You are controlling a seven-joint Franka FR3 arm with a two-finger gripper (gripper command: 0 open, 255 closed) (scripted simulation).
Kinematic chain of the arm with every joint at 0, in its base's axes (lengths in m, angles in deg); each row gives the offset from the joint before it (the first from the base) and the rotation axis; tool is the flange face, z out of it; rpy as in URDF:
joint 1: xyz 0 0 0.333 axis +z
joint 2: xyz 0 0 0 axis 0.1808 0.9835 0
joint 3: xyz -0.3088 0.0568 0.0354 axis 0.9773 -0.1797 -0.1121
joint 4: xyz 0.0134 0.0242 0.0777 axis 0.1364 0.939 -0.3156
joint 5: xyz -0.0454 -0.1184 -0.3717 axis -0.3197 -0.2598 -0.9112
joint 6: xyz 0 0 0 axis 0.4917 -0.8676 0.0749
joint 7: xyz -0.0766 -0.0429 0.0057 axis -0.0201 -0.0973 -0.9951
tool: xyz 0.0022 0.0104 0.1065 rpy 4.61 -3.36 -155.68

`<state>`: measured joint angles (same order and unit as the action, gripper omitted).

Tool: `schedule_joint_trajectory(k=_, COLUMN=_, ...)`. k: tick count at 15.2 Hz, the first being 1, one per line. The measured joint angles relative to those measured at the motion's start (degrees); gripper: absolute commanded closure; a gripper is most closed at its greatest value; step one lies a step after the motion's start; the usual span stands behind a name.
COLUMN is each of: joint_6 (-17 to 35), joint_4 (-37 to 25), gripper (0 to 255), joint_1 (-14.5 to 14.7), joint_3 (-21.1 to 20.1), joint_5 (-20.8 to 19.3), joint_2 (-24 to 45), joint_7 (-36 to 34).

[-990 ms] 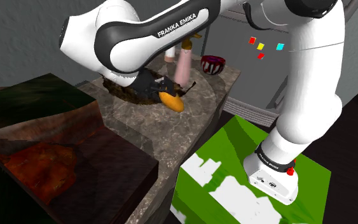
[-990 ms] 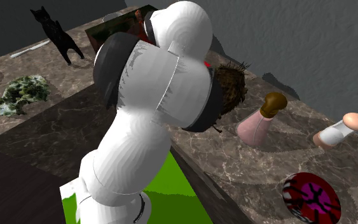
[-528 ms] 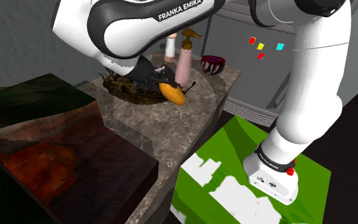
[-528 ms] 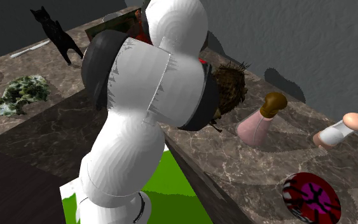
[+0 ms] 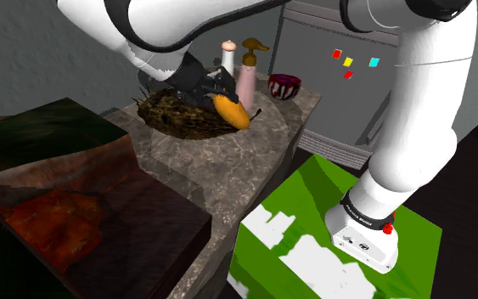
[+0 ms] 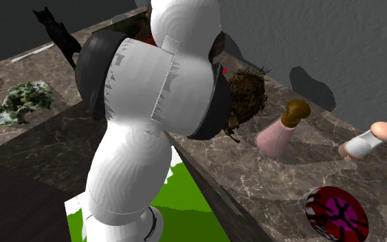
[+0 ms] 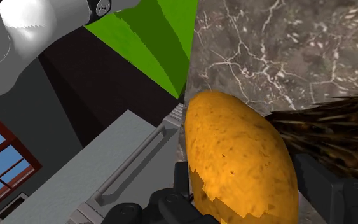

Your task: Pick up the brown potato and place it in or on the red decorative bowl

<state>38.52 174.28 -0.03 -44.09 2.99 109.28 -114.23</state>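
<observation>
Wrist view: the potato (image 7: 238, 153), an oblong with speckled orange-brown skin, sits clasped between the fingers of the black gripper (image 7: 247, 197), above the veined marble counter (image 7: 266, 44). The shoulder view places it over the rim of a dark twiggy nest (image 5: 173, 119), near a pink pump bottle (image 5: 245, 89). The second exterior view shows the red bowl (image 6: 336, 213), black-veined inside, well apart along the counter.

Shoulder and second exterior views look down past the arm (image 5: 415, 110) onto one counter (image 5: 220, 170); the wrist view sits close.
</observation>
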Motion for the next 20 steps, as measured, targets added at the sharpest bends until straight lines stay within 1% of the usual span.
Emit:
schedule_joint_trajectory(k=2, joint_6=-1.1, joint_4=-1.2, gripper=255, joint_1=0.3, joint_3=0.0, joint_5=0.0, joint_2=-0.2, joint_7=0.5)
schedule_joint_trajectory(k=4, joint_6=-0.2, joint_4=0.3, gripper=255, joint_1=-2.3, joint_3=-0.5, joint_5=-0.2, joint_2=-1.9, joint_7=2.6)
schedule_joint_trajectory(k=6, joint_6=1.8, joint_4=2.9, gripper=255, joint_1=-6.3, joint_3=-1.3, joint_5=-0.2, joint_2=-4.6, joint_7=5.3)
schedule_joint_trajectory(k=9, joint_6=6.1, joint_4=7.9, gripper=255, joint_1=-13.7, joint_3=-2.4, joint_5=0.1, joint_2=-9.8, joint_7=10.6)
schedule_joint_trajectory(k=13, joint_6=12.0, joint_4=13.4, gripper=255, joint_1=-22.2, joint_3=-2.7, joint_5=0.8, joint_2=-16.9, joint_7=18.0)
schedule_joint_trajectory(k=15, joint_6=14.1, joint_4=14.4, gripper=255, joint_1=-24.6, joint_3=-1.9, joint_5=0.1, joint_2=-18.4, joint_7=21.0)
schedule_joint_trajectory(k=18, joint_6=18.5, joint_4=17.0, gripper=255, joint_1=-29.0, joint_3=-0.2, joint_5=0.2, joint_2=-22.8, joint_7=26.6)
schedule_joint_trajectory(k=20, joint_6=20.6, joint_4=17.6, gripper=255, joint_1=-30.7, joint_3=1.2, joint_5=-1.1, joint_2=-23.2, joint_7=28.9)
